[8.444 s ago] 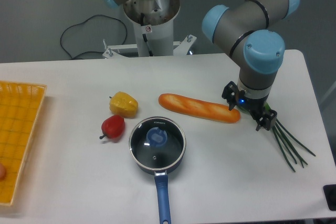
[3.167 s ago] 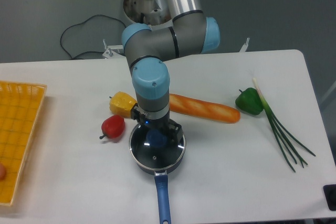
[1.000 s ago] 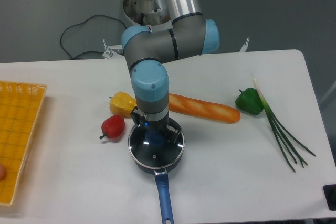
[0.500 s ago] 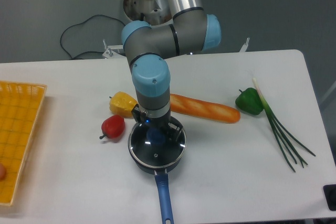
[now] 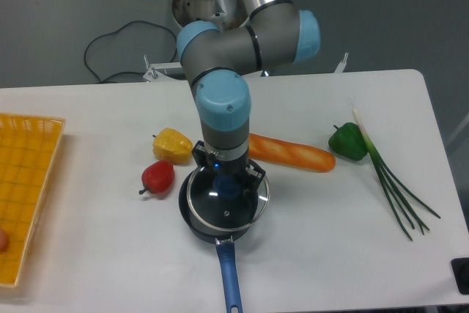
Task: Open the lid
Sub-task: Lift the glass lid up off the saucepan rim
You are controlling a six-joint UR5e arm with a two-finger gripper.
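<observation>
Pinching the blue knob of the lid, the gripper has its two fingers closed in on it from either side, and most of the knob shows below the wrist. The lid sits shifted toward 3 o'clock over the saucepan, so its silver rim overhangs the pot's right edge; whether it still touches the pot cannot be made out. The saucepan's blue handle points to 6 o'clock. At 9 o'clock lies a red pepper, at 10 o'clock a yellow pepper. A baguette is partly hidden behind the arm. The yellow basket is cut off at the left edge.
</observation>
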